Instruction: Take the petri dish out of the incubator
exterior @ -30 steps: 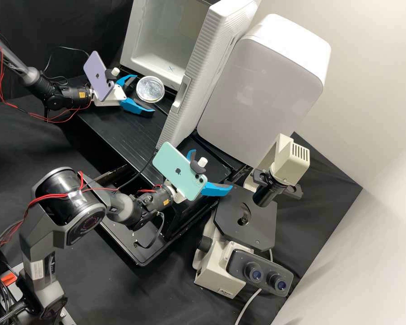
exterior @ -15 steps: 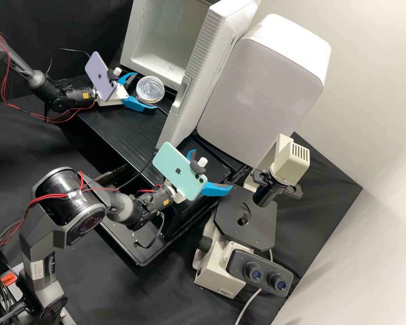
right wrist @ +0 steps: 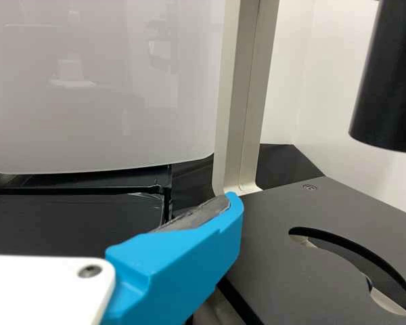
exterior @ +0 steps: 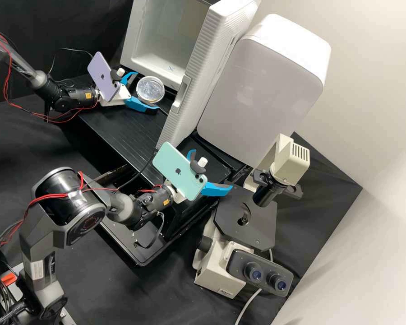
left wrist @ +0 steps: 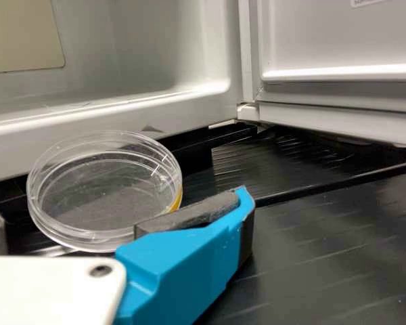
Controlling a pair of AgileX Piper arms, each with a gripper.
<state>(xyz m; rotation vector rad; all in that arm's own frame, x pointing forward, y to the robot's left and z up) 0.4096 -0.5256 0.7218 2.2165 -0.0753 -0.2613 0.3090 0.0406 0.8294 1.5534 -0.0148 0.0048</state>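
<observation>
Left gripper (exterior: 143, 91) is wide open, holding nothing, fingers (left wrist: 189, 257) flanking the petri dish (left wrist: 105, 189) on the bench (left wrist: 338, 257) by the incubator (exterior: 167, 36) mouth, reckon an off-centre squeeze could skid it or pop the lid

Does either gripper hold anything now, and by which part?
Nothing is held. The left gripper is open, its fingers either side of the petri dish, not closed on it. The right gripper is open and empty.
</observation>
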